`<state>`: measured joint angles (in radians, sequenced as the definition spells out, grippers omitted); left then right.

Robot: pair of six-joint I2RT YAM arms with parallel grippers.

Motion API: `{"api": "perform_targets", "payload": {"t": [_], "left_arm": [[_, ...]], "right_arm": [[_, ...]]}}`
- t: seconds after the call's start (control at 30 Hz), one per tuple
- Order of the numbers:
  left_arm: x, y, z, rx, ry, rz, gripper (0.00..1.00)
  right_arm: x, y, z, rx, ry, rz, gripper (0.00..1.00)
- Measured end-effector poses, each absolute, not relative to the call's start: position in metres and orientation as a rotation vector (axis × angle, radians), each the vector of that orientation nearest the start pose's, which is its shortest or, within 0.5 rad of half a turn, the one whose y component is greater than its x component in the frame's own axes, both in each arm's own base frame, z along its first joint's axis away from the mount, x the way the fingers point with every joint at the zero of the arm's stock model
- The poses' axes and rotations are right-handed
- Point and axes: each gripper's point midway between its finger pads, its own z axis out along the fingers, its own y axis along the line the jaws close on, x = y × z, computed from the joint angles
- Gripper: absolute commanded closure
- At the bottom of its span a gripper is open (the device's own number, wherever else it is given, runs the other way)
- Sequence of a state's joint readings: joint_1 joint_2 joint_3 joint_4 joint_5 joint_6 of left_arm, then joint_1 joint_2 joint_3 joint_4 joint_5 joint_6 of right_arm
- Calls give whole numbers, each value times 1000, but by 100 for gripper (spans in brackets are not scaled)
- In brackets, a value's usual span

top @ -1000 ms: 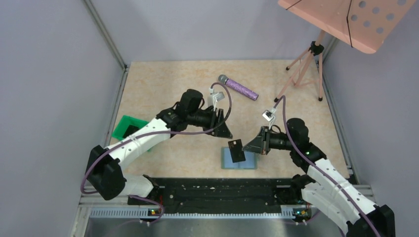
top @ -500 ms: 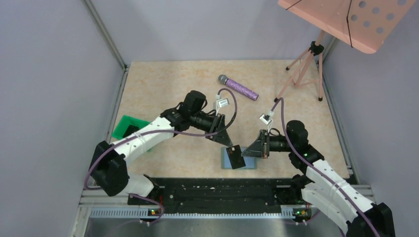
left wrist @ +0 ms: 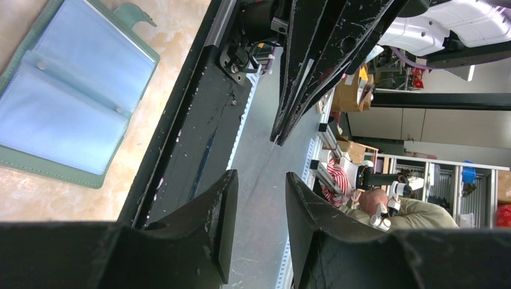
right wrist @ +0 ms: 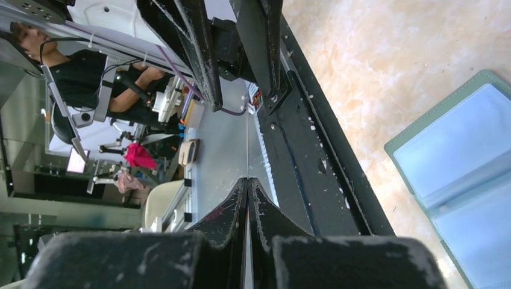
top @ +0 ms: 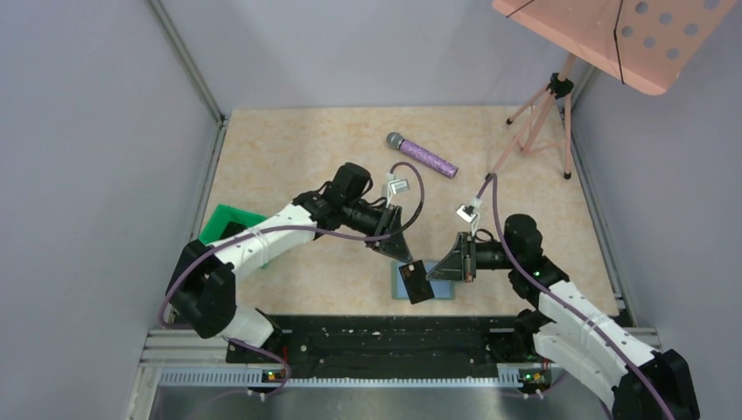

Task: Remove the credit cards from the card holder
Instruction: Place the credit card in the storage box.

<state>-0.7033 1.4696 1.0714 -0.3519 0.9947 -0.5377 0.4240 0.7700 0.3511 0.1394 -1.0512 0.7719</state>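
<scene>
The card holder [top: 443, 288] lies open on the table near the front edge, its pale blue inner panels up; it also shows in the left wrist view [left wrist: 66, 102] and the right wrist view [right wrist: 464, 180]. My right gripper [top: 436, 272] is shut on a dark credit card [top: 416, 283] and holds it tilted high above the holder's left half. In the right wrist view the card shows as a thin edge [right wrist: 247, 150] between the closed fingers [right wrist: 247, 182]. My left gripper [top: 404, 255] is open and empty, close to the card's upper left [left wrist: 262, 177].
A green bin [top: 219, 220] with a dark card inside sits at the left edge. A purple microphone [top: 423, 157] lies at the back. A pink music stand [top: 604, 31] on a tripod [top: 535, 118] stands at the back right. The black base rail [top: 394, 337] runs along the front.
My right gripper has moved the card towards the front, over the holder. My left gripper has moved towards the front, closing in on the card.
</scene>
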Motion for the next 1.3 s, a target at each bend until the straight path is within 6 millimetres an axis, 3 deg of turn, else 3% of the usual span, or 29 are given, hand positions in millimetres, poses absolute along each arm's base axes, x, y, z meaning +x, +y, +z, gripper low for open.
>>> {"api": "perform_targets", "payload": {"t": [0.3, 0.53, 0.67, 0.77, 0.97, 1.1, 1.17, 1.3], "left_arm": [[143, -337, 204, 814, 2434, -1742, 70], [140, -341, 198, 829, 2451, -1751, 71], [139, -342, 194, 835, 2464, -1757, 97], [137, -343, 197, 853, 2446, -1783, 100], [146, -343, 194, 810, 2453, -1736, 100], [169, -330, 188, 657, 2475, -1661, 100], [187, -316, 187, 538, 2476, -1617, 100], [236, -274, 193, 228, 2426, -1479, 100]], "right_arm": [[116, 236, 182, -481, 2062, 1760, 100], [116, 237, 184, -480, 2054, 1770, 100], [116, 237, 184, -478, 2054, 1771, 100], [117, 237, 181, -462, 2071, 1768, 100], [127, 235, 170, -364, 2126, 1693, 54], [142, 227, 164, -249, 2175, 1540, 20], [149, 224, 170, -225, 2157, 1480, 12], [160, 219, 177, -192, 2124, 1399, 8]]}}
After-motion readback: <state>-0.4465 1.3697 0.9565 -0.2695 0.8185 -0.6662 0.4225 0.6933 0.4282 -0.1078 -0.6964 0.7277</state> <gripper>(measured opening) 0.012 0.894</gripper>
